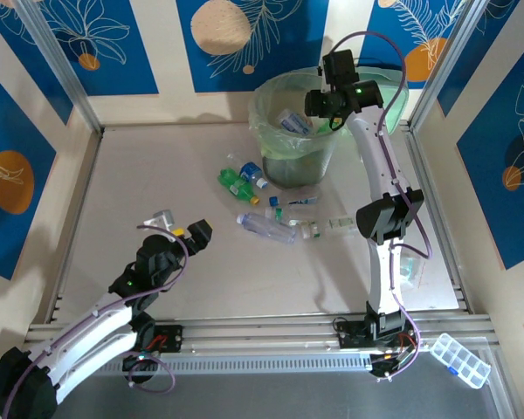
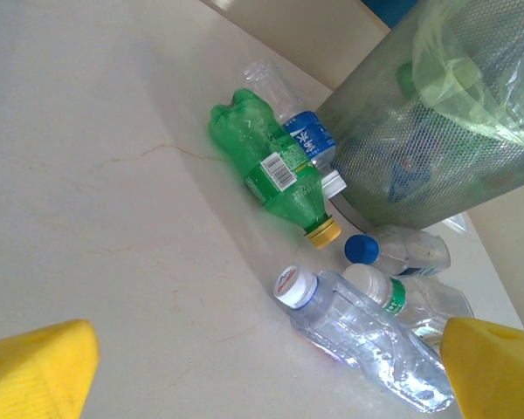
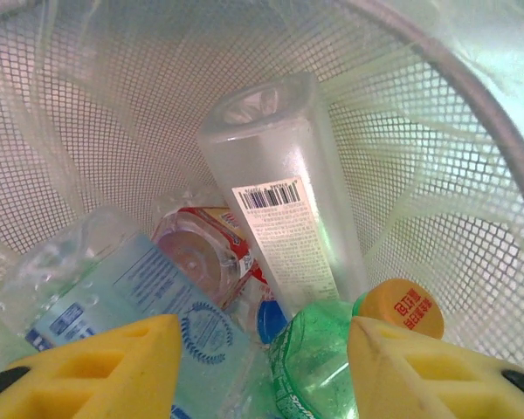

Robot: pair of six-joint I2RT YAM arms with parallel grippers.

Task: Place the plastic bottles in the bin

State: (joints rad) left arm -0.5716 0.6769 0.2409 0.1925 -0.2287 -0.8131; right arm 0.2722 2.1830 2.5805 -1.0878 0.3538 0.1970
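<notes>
yellow-padded right gripper (image 3: 264, 342) hangs over the bin (image 3: 472, 131), jaws apart; left gripper (image 2: 266, 339) spread wide.

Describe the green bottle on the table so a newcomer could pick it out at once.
Find the mesh bin lined with a pale green bag at the far side of the table. Near its base lies the green bottle; its green body and yellow cap set it apart from the clear bottles around it.

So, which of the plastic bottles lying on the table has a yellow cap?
The green plastic bottle with a barcode label, beside the round mesh bin; the clear bottles near it have blue or white caps.
</notes>
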